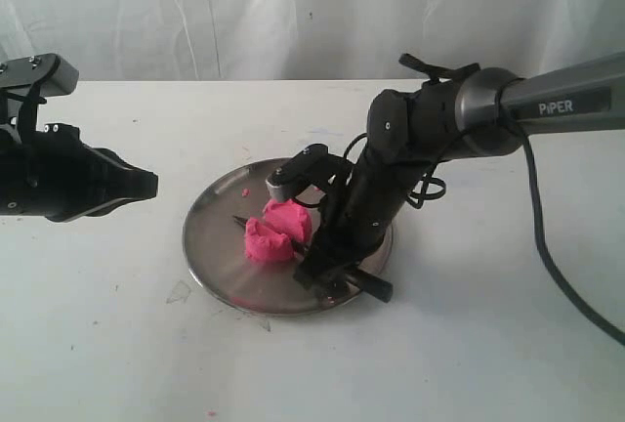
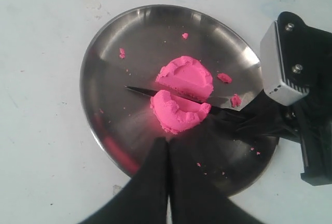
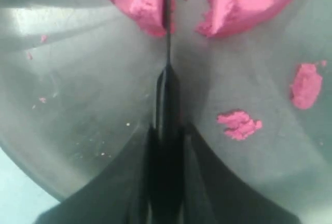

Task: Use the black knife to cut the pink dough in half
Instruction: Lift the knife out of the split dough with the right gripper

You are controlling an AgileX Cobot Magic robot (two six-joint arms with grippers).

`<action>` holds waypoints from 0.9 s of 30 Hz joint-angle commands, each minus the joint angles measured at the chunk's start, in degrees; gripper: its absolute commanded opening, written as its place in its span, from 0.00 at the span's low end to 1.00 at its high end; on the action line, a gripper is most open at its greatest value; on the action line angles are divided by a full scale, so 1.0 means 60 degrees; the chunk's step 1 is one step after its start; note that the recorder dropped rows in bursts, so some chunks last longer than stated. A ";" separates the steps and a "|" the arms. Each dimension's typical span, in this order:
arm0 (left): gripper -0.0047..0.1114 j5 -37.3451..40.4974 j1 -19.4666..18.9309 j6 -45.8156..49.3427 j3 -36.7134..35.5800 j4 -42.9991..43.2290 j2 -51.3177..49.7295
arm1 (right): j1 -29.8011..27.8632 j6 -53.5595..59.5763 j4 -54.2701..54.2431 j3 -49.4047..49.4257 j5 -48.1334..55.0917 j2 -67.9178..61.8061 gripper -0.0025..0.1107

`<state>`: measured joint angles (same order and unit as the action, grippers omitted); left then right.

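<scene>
The pink dough (image 1: 275, 232) lies on the round metal plate (image 1: 210, 246) as two half lumps (image 2: 182, 95), split by a narrow gap. The black knife (image 2: 155, 92) runs through that gap with its blade (image 3: 167, 6) down between the halves and its tip past the dough. My right gripper (image 1: 322, 264) is shut on the knife's handle (image 3: 167, 105) at the plate's near right side. My left gripper (image 1: 151, 186) hovers left of the plate, above the table, with its fingers (image 2: 155, 182) pressed together and nothing between them.
Small pink crumbs (image 3: 239, 124) lie scattered on the plate around the dough. The plate stands on a white table (image 1: 98, 344) in front of a white cloth backdrop. The right arm (image 1: 547, 105) reaches in from the right, its cable trailing down.
</scene>
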<state>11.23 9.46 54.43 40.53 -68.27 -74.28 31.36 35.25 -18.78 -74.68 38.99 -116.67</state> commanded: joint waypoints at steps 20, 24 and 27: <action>0.04 0.0142 -0.0027 -0.0084 0.0033 -0.0180 0.0091 | -0.0004 -0.2252 0.1309 -0.0012 -0.0715 0.0382 0.02; 0.04 0.0142 -0.0027 -0.0084 0.0033 -0.0180 0.0091 | -0.0004 -0.2418 0.1387 -0.0012 -0.0513 0.1399 0.02; 0.04 0.0142 -0.0027 -0.0084 0.0033 -0.0180 0.0091 | -0.0004 -0.2418 0.1876 -0.0012 -0.0155 0.2078 0.02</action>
<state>11.23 9.46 54.43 40.53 -68.27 -74.28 31.36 20.95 -9.89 -74.68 36.48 -107.04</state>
